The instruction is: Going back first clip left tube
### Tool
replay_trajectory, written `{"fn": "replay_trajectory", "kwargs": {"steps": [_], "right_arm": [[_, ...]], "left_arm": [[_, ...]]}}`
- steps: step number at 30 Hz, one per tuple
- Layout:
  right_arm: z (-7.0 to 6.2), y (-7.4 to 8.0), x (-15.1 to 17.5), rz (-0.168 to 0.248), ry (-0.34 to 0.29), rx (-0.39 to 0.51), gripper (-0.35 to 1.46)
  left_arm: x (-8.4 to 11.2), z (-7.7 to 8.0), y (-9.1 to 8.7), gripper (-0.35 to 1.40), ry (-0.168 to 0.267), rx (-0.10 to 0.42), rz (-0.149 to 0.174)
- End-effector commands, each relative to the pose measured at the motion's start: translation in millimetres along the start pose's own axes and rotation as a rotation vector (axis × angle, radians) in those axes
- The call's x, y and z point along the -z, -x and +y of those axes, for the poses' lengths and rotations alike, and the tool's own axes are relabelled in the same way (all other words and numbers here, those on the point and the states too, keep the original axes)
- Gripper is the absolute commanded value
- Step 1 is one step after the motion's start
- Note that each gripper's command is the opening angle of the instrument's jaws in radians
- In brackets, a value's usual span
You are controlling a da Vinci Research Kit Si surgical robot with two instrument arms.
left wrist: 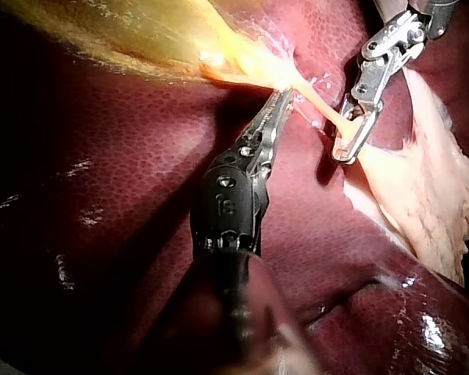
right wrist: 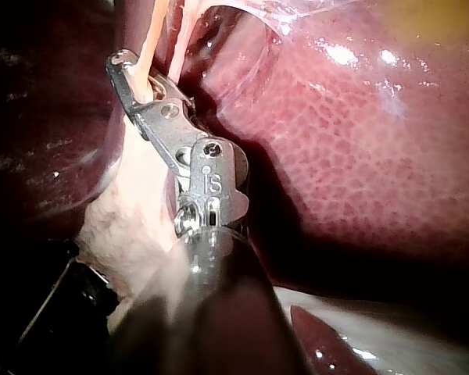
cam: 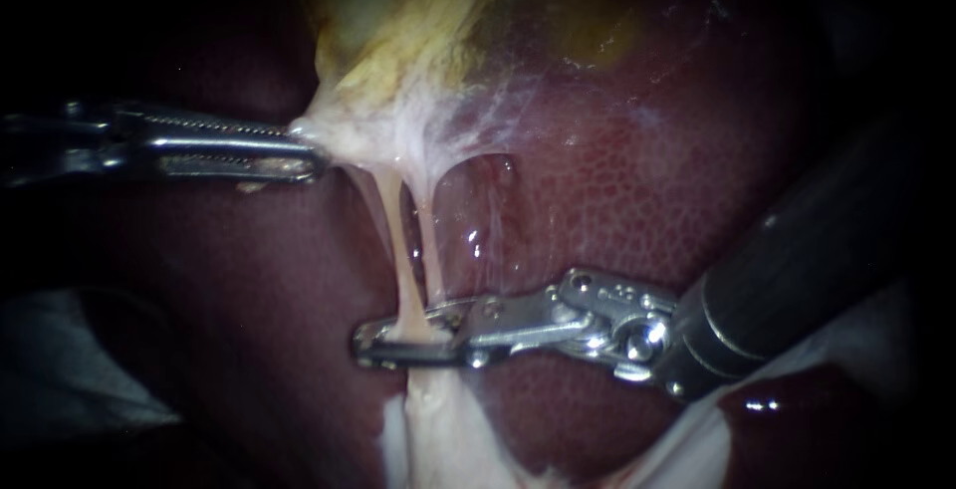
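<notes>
Two pale tubes run down from the gallbladder (cam: 398,21): the left tube (cam: 396,240) and the right tube (cam: 430,245). My right instrument (cam: 364,347) comes in from the right, and its jaws are closed on the left tube low down. The tube lies between them, and I cannot make out a clip there. In the right wrist view the same tube (right wrist: 143,47) passes between those jaws (right wrist: 121,66). My left instrument (cam: 311,150) is shut on the white tissue (cam: 339,130) at the gallbladder's lower end and pulls it leftward; its jaws (left wrist: 285,95) also show in the left wrist view.
Dark red liver (cam: 617,190) lies behind and around both tubes. A pale fatty stump (cam: 438,439) sits under the right instrument's jaws. Thin white membrane (cam: 498,101) spreads from the gallbladder over the liver.
</notes>
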Motion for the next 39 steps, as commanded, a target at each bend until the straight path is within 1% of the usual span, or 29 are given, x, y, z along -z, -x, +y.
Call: {"fn": "replay_trajectory", "kwargs": {"steps": [1, 2, 3, 5, 7, 8, 11, 15, 18, 21, 27, 30, 33, 39], "right_arm": [[0.1, -0.1, -0.1, 0.0, 0.0, 0.0, -0.34], [0.1, -0.2, -0.2, 0.0, 0.0, 0.029, -0.17], [0.3, -0.4, -0.3, 0.004, 0.016, 0.1, 0.01], [0.4, -0.8, -0.5, 0.01, 0.056, 0.157, 0.34], [0.4, -1.0, -0.3, 0.004, 0.099, 0.202, 0.43], [0.3, -1.2, -0.1, -0.003, 0.13, 0.217, 0.46], [0.1, -1.4, 0.7, -0.028, 0.174, 0.264, 0.48], [-0.3, -1.6, 2.0, -0.033, 0.2, 0.302, 0.49], [-0.8, -1.8, 3.6, -0.047, 0.207, 0.334, 0.5], [-1.6, -2.3, 5.7, -0.065, 0.217, 0.372, 0.5], [-3.3, -3.4, 10.3, -0.075, 0.221, 0.435, 0.5], [-4.0, -4.0, 12.7, -0.099, 0.235, 0.464, 0.5], [-4.4, -4.4, 14.9, -0.117, 0.245, 0.481, 0.5], [-4.9, -4.7, 17.6, -0.121, 0.249, 0.497, 0.5]], "left_arm": [[0.0, 0.0, 0.0, -0.35, 0.0, 0.0, 0.0], [0.0, 0.0, 0.0, -0.35, 0.0, 0.0, 0.0], [0.0, 0.0, 0.0, -0.35, 0.0, 0.0, 0.0], [0.0, 0.0, 0.0, -0.35, 0.0, 0.0, 0.0], [0.0, 0.0, 0.0, -0.35, 0.001, 0.0, 0.0], [0.0, 0.0, 0.1, -0.35, 0.001, 0.0, 0.0], [0.1, -0.1, 0.1, -0.35, 0.001, 0.0, 0.0], [0.1, -0.2, 0.1, -0.35, -0.002, -0.001, 0.0], [0.2, -0.2, 0.1, -0.35, -0.004, -0.001, 0.001], [0.3, -0.2, 0.2, -0.35, -0.004, -0.001, 0.0], [0.3, -0.3, 0.2, -0.35, -0.004, -0.001, 0.0], [0.3, -0.3, 0.2, -0.35, -0.003, -0.001, 0.0], [0.3, -0.4, 0.2, -0.35, -0.006, -0.001, 0.001], [-0.1, -0.6, 0.3, -0.35, -0.008, -0.001, 0.001]]}}
